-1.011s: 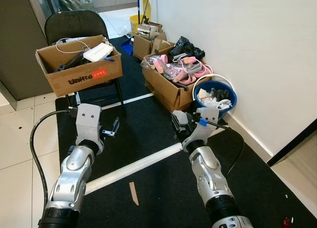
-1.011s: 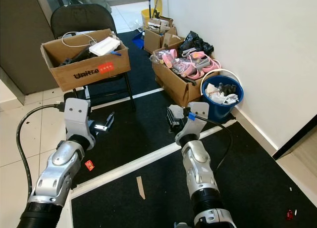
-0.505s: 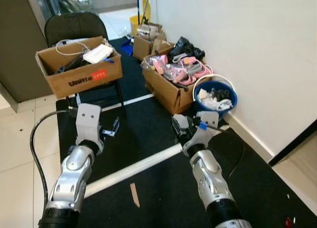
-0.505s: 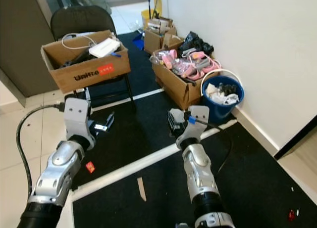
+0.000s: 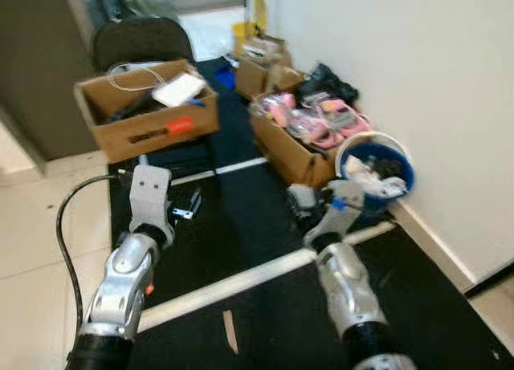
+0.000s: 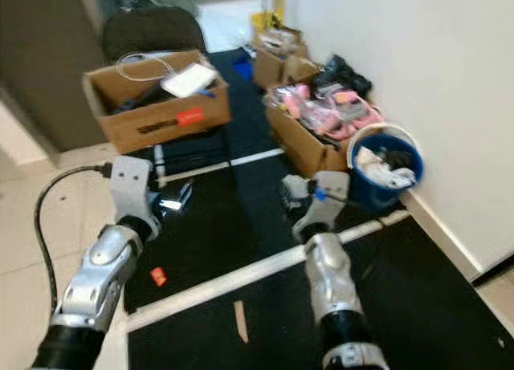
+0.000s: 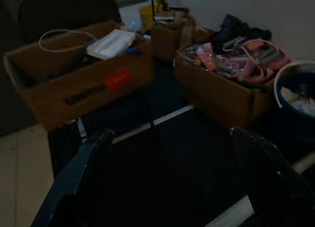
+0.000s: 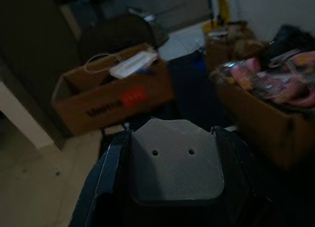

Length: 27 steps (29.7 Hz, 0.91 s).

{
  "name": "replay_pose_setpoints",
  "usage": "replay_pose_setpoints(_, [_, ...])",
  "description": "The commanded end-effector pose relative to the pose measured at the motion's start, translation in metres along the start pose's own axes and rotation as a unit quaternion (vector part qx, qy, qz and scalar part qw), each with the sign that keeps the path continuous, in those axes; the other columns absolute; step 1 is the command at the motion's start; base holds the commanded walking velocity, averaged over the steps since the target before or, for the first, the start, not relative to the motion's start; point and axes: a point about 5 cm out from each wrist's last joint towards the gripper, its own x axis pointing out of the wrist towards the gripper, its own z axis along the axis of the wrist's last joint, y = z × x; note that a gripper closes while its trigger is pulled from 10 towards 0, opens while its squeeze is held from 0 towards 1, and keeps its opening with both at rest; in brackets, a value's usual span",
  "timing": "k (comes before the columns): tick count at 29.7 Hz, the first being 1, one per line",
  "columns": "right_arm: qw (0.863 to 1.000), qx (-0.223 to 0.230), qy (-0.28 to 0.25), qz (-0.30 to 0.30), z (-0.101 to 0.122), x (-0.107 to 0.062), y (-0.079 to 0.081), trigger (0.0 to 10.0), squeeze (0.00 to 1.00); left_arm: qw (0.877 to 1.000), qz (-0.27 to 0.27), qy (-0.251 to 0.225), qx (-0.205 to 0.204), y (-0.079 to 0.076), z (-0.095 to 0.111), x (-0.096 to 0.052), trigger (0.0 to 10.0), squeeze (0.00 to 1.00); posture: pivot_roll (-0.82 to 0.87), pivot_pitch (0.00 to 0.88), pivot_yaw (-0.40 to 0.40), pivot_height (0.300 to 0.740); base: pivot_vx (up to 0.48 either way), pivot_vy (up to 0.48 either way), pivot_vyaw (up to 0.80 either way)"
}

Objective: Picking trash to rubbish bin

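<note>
The blue rubbish bin (image 6: 385, 195), full of crumpled waste, stands against the white wall at the right. A brown cardboard scrap (image 5: 230, 331) lies on the black mat between my arms, and a small red piece (image 6: 158, 276) lies by my left forearm. My left gripper (image 5: 190, 204) hovers over the mat below the chair; its fingers (image 7: 83, 173) stand wide apart with nothing between them. My right gripper (image 5: 299, 203) is held just left of the bin, with a grey piece held between its black fingers.
A folding chair carries an open cardboard box (image 5: 148, 113) of cables. A box of pink items (image 5: 309, 133) sits next to the bin, with more boxes (image 5: 261, 57) behind. A white stripe (image 5: 233, 282) crosses the mat. Tiled floor lies to the left.
The camera has swung, so the whole scene sits further right and is blurred. Both arms keep the same pose and nothing was picked up.
</note>
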Motion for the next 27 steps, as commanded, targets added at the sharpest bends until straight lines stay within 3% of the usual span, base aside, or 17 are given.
replay_pose_setpoints(1, [1.000,0.004,0.013,0.002,-0.0075,-0.0037,0.0027,10.0,0.00,1.000,0.001,0.015,-0.001,0.0018,-0.0069,-0.0027,10.0,0.00,0.03,0.128,0.071,0.740,0.304,0.000,0.00])
replay_pose_setpoints(27, [1.000,0.006,0.016,0.002,-0.0087,-0.0023,0.0038,10.0,0.00,1.000,0.001,0.015,0.002,0.0010,-0.0057,-0.0029,10.0,0.00,0.04,0.132,0.068,0.740,0.298,0.000,0.00])
